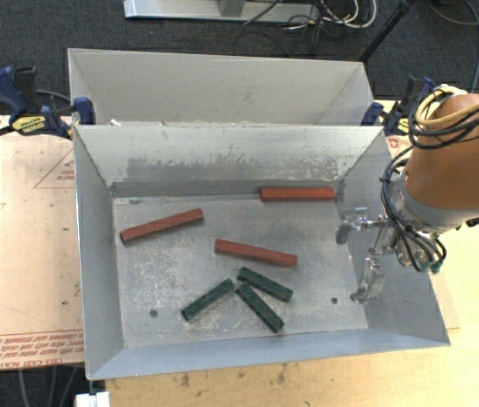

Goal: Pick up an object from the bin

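Grey metal fingers of the gripper (356,261) stand spread apart at the right side of the bin (222,155), one tip nearer the back wall and the other nearer the front. Only bare bin floor shows between them, so the gripper is released and grasps nothing. It hangs close to the sloping right wall, below the arm's rounded orange cover (451,159) and a bundle of dark cables (410,246). Nearest to it at the back is a red-brown bar (298,194), long and flat, lying along the foot of the back wall just left of the upper finger and apart from it. A second red-brown bar (255,253) lies near the middle of the floor, slightly tilted. A third red-brown bar (162,225) lies well away, toward the left wall. Toward the front, three shorter dark green bars lie clustered: one green bar (264,284) closest to the gripper, another (259,307) just in front of it, and a third (208,300) angled off to their left.
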Available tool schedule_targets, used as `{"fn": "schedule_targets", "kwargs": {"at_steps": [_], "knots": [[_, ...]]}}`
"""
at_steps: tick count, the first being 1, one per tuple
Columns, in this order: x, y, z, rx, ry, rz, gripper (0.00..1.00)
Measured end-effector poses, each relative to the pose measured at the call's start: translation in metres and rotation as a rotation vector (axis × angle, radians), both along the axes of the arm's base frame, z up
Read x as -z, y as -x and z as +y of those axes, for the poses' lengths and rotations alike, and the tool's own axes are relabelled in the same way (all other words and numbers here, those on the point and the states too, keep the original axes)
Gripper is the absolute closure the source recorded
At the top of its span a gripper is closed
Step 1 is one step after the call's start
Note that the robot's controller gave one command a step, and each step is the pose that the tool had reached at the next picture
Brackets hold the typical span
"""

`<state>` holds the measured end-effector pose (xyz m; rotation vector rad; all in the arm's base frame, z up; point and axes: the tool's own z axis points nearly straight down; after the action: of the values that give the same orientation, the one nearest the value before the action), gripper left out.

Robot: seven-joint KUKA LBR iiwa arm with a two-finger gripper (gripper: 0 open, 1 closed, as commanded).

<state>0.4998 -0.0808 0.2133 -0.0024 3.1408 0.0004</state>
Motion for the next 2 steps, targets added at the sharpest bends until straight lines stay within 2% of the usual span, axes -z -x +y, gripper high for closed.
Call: {"fn": "schedule_targets", "kwargs": {"at_steps": [1, 2], "knots": [[0.13, 0.005, 0.097, -0.21, -0.003, 0.005, 0.0], [0.143, -0.04, 0.089, -0.247, 0.0, -0.004, 0.0]]}}
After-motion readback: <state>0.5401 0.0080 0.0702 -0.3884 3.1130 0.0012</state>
